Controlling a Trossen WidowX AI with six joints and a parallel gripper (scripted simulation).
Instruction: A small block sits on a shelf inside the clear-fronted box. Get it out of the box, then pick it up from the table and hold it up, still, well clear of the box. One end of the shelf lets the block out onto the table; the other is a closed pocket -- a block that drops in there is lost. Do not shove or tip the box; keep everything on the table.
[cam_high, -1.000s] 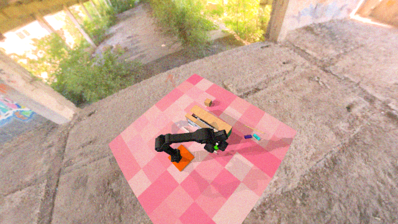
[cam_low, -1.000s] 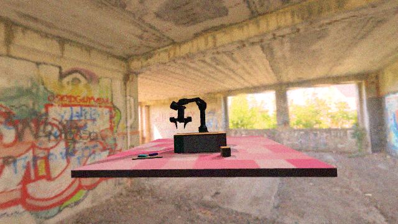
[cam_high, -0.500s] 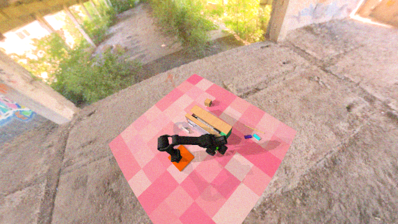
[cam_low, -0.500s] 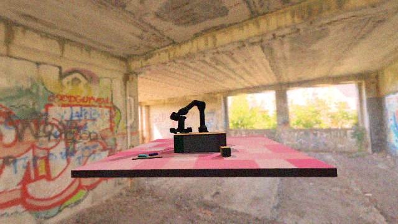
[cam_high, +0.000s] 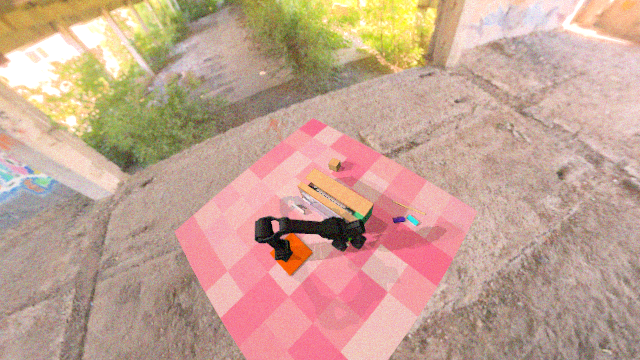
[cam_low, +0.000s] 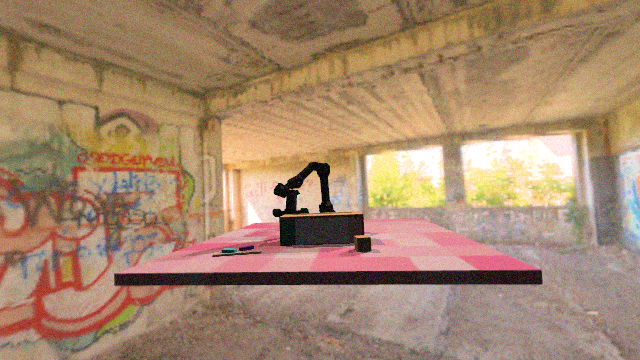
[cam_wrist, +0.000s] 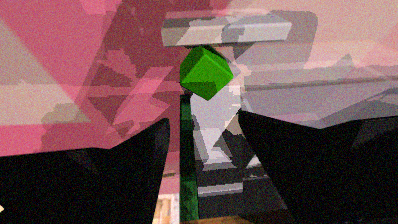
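The green block (cam_wrist: 206, 72) (cam_high: 350, 239) is outside the box, just in front of its green-marked end. A pale low bar (cam_wrist: 227, 31) lies beyond it in the wrist view. Whether the block rests on a pale piece or on the table itself is unclear. The box (cam_high: 342, 192) (cam_low: 322, 230) stands upright with a tan top; its green end strip (cam_wrist: 188, 150) shows. My gripper (cam_wrist: 204, 119) (cam_high: 350, 244) (cam_low: 291, 212) is open with nothing between its fingers. It points down, above the block and close beside the box.
A wooden cube (cam_high: 334, 165) (cam_low: 362, 244) stands behind the box. A purple piece (cam_high: 398, 220) (cam_low: 246, 248), a cyan piece (cam_high: 412, 220) (cam_low: 229, 250) and a thin stick (cam_high: 416, 210) (cam_low: 237, 254) lie beyond the green end. A small pale piece (cam_high: 300, 207) lies in front of the box.
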